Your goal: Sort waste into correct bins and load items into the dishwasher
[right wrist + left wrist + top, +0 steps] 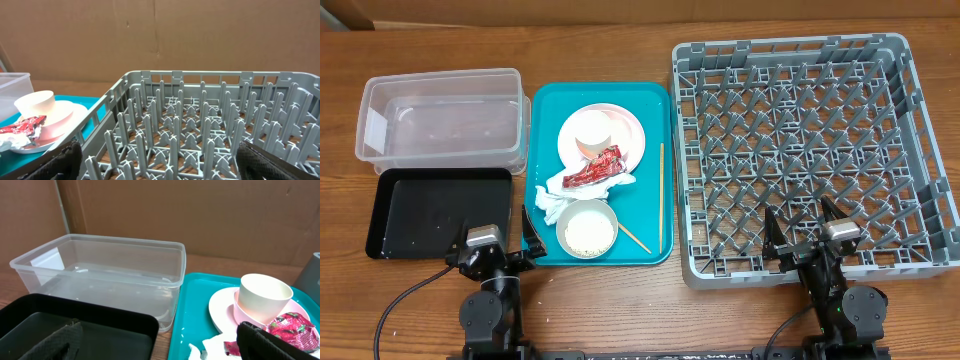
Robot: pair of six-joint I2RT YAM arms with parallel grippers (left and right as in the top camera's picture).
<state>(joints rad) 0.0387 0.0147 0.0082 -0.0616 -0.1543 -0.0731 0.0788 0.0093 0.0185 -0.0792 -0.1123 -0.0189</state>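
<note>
Left gripper [492, 238] is spread wide and empty, with the black tray [420, 215] just ahead-left and the clear tub [440, 115] beyond it. Ahead-right on the teal tray [545, 110] are a bowl of rice [585, 228], napkins [552, 197], a red wrapper [595, 168], a white cup [592, 135] on a pink plate [630, 135], and chopsticks [661, 190] further right. Right gripper [802, 225] is spread wide and empty at the near wall of the dish rack [920, 150], which stretches ahead.

even bright light, soft shadows, sharp frames, faint glare.
</note>
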